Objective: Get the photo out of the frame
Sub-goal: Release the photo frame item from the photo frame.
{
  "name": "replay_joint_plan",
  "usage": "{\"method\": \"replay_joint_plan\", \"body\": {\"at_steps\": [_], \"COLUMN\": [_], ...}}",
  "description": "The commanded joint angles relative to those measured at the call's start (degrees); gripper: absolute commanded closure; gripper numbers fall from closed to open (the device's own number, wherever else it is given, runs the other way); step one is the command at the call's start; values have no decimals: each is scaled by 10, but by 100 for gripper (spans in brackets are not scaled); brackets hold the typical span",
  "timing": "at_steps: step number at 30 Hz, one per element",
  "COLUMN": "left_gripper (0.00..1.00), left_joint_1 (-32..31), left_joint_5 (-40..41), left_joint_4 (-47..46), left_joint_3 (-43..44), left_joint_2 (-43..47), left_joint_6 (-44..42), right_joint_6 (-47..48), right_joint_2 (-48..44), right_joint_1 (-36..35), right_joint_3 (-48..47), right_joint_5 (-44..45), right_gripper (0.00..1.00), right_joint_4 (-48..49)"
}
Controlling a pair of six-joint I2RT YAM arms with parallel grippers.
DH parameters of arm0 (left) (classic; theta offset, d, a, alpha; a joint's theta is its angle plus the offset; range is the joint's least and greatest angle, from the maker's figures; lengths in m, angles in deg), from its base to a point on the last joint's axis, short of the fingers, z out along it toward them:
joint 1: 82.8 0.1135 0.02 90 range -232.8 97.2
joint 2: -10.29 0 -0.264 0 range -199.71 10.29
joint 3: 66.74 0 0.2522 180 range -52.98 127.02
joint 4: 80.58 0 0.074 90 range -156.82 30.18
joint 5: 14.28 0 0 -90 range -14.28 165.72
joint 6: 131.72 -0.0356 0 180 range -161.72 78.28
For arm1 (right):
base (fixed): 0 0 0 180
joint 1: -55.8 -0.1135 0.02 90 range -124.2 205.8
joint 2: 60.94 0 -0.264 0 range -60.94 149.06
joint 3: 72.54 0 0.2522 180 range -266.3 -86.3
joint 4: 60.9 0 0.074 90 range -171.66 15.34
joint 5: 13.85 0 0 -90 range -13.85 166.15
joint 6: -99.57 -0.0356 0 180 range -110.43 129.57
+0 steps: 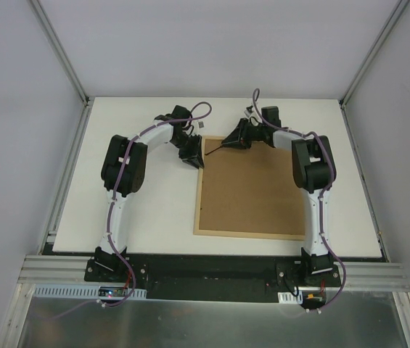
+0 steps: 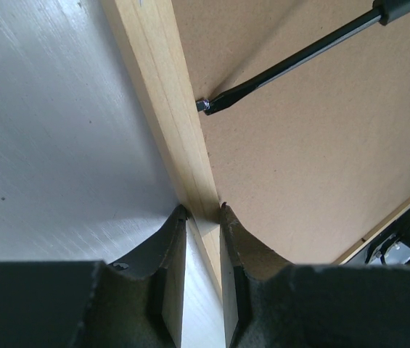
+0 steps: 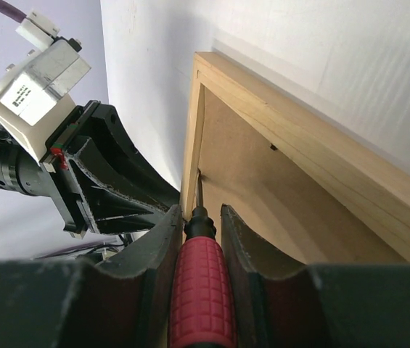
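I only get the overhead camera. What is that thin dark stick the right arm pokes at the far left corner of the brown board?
Observer: It's a screwdriver. The right wrist camera shows its ribbed red handle clamped in the right gripper.
Operator: And what is the left arm doing at that corner?
Observer: The left wrist camera shows the left gripper pinching the light wooden rail of the frame, with one finger on each side.
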Motion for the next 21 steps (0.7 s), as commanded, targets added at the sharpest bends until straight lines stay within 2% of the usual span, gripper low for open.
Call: {"method": "replay_joint_plan", "body": {"at_steps": [1, 8, 13, 21], "left_gripper": [93, 93, 93, 93], "left_joint_1": [-5, -6, -6, -9], "left_joint_5": [22, 23, 28, 29], "left_joint_4": [45, 44, 44, 44], "left_joint_3": [-26, -27, -28, -28], "left_joint_2": [-8, -6, -3, 0], "left_joint_6": [-8, -10, -10, -8], "right_joint_6": [12, 8, 80, 118], "right_joint_2": [-11, -7, -28, -54], "right_joint_1": [-28, -39, -68, -152], "right_joint_3": [-17, -32, -82, -157], "right_joint_5": [6, 12, 79, 209], "right_gripper": [100, 100, 100, 100], "right_joint_4": [-7, -12, -135, -267]}}
